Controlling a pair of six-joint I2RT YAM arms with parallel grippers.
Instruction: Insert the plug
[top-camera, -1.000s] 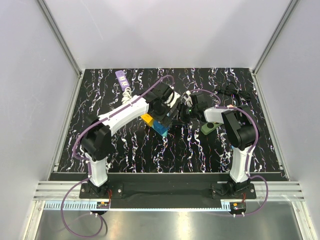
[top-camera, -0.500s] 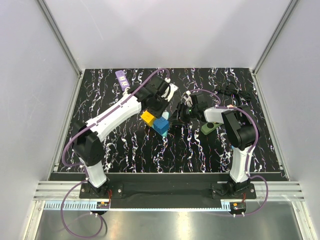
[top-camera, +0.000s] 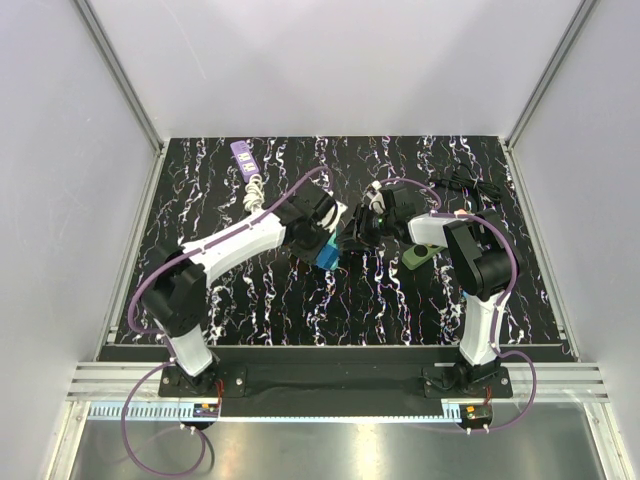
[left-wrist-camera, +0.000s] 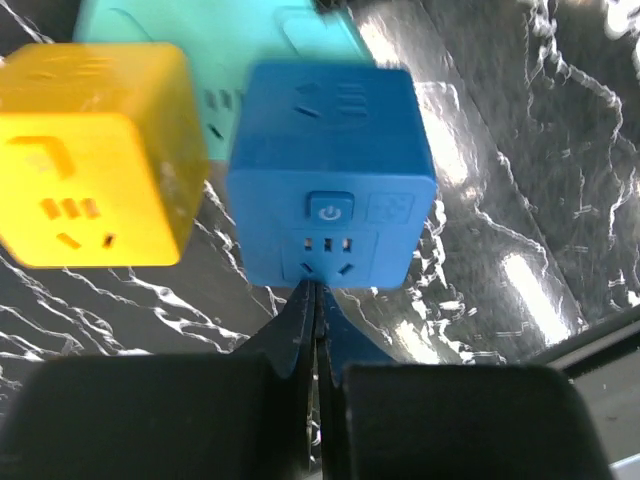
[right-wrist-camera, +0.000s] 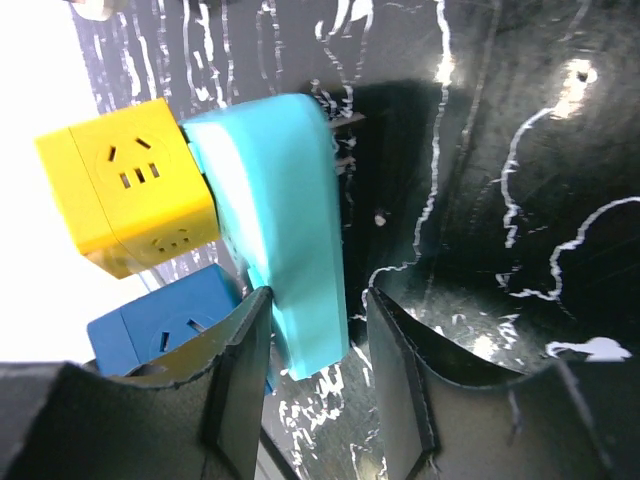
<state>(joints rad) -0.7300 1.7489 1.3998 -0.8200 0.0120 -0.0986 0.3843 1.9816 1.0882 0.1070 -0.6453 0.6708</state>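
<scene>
Bright overhead glare, blurred wrist close-ups

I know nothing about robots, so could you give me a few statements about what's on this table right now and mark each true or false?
1. The left tool has its fingers pressed shut, holding nothing. True.
2. A yellow socket cube sits right beside the dark blue socket cube. True.
3. The right tool stands with its fingers around a red plug. False: the light turquoise plastic plug between its fingers is turquoise.
4. The purple power strip lies at the near right corner of the table. False: it lies at the far left.
5. The dark blue socket cube has a power button on one face. True.
</scene>
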